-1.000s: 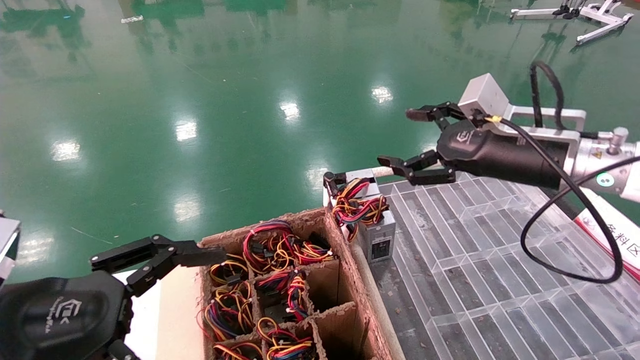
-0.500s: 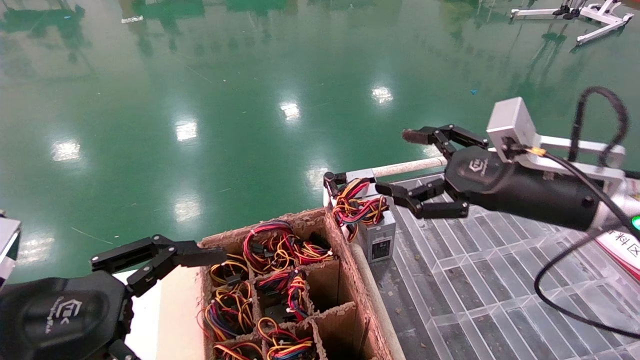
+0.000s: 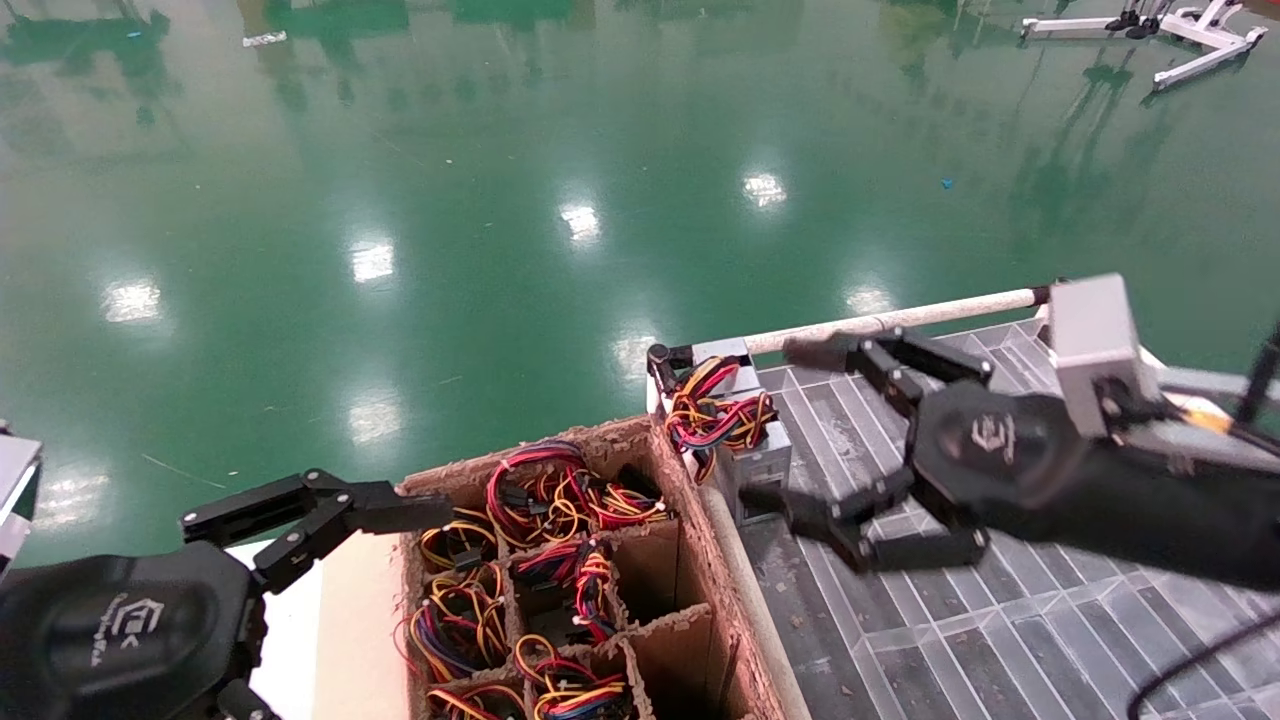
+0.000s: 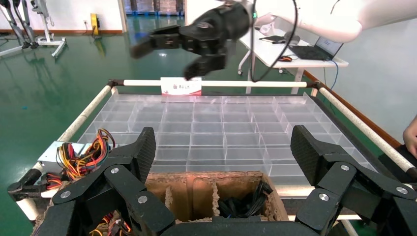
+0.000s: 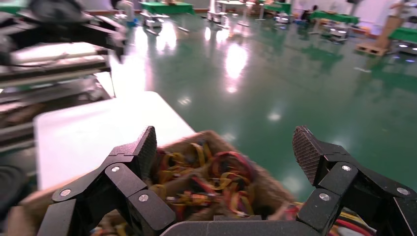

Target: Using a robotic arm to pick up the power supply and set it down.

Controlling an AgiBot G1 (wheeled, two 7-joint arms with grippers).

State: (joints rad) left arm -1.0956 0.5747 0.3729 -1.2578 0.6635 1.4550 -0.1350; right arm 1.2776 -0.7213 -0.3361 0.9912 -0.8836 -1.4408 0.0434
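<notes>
The power supply is a small grey metal box standing on the far-left corner of the clear grid tray, with red, yellow, orange and black wires bunched on top. It also shows in the left wrist view, power supply. My right gripper hangs open just right of it, one finger above the tray's rail and one low beside the box, holding nothing. Its wrist view has the right gripper open over blurred wires. My left gripper is parked open at the near left.
A cardboard box with divided cells holds several wire bundles, right against the tray's left side. A white pipe rail edges the tray at the back. A white table lies left of the box. A person's hand shows at the tray's side.
My right gripper has come nearer, from above the far rail to beside the power supply, still open. The left gripper and the power supply have not moved.
</notes>
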